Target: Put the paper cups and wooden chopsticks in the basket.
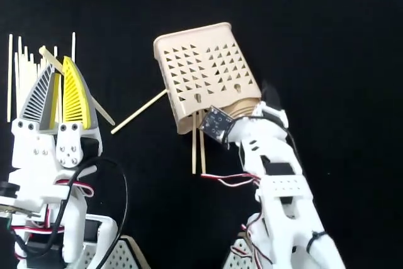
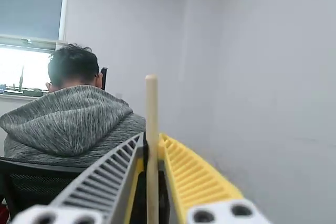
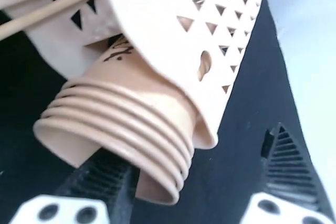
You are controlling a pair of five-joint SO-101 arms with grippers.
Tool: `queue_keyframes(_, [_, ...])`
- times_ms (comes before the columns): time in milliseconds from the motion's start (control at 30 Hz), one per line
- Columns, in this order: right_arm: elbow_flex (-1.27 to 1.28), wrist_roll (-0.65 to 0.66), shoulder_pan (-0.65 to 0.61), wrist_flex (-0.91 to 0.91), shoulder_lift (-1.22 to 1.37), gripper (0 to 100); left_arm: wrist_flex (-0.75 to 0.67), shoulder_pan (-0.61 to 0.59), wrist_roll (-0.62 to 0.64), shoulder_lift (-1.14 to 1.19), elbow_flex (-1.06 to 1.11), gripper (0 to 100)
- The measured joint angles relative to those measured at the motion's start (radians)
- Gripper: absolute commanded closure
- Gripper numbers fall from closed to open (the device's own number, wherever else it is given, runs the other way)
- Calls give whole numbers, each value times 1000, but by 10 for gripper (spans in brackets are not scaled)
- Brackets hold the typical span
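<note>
Pinching one wooden chopstick (image 2: 151,98) tight between its jaws, the left gripper (image 2: 151,141) holds it up off the table (image 1: 334,55), likely so it can go to the basket (image 1: 204,70). The right gripper (image 3: 199,153) has its jaws wide apart, one jaw right by the rim of the paper cups (image 3: 121,129), maybe to push them in. The cups sit halfway inside the tipped basket's mouth, next to two chopsticks (image 1: 198,146) poking out, and more chopsticks (image 1: 22,74) lie beside the left arm.

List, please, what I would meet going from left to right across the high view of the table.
left end effector gripping a chopstick -> loose chopstick lying slantwise -> basket -> right arm
</note>
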Motion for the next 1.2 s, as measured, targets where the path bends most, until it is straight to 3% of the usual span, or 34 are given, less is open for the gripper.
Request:
queue_keyframes(200, [0,0,0,-69,28,991,0,0,0,0,0,971])
queue_keyframes(467, [-6,-123,14,-117,28,987,0,0,0,0,0,971])
queue_keyframes(800, [-362,-255,25,414,28,987,0,0,0,0,0,971])
queue_keyframes(1200, [-859,-261,23,1080,38,987,0,0,0,0,0,971])
